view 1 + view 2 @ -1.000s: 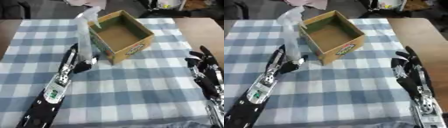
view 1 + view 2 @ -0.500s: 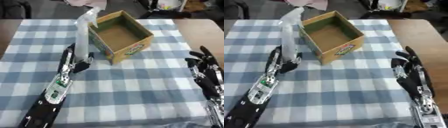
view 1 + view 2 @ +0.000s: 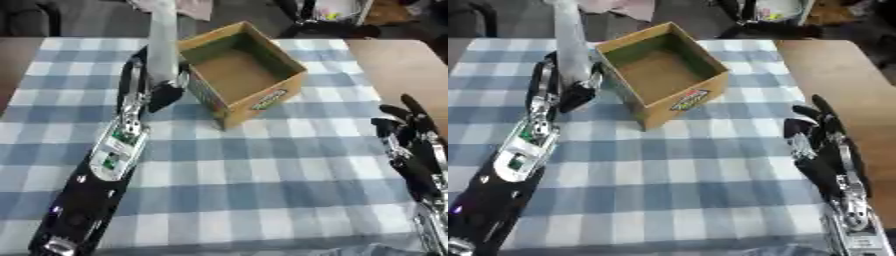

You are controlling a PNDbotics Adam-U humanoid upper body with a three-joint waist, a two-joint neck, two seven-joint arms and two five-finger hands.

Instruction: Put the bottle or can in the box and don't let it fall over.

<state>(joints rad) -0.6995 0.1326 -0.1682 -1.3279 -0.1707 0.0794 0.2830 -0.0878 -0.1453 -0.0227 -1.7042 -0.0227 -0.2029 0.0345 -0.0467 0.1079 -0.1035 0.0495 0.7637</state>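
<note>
Left hand (image 3: 157, 90) wrapped round base of tall clear bottle (image 3: 161, 40), upright, just beside left wall of cardboard box (image 3: 254, 102). Box open, seemingly empty. Carry step in hand, bottle not yet inside; lifted off the checked cloth (image 3: 262, 170). Next: raise over rim, lower vertical. Right hand (image 3: 820, 145) idle, fingers spread, at right edge.
</note>
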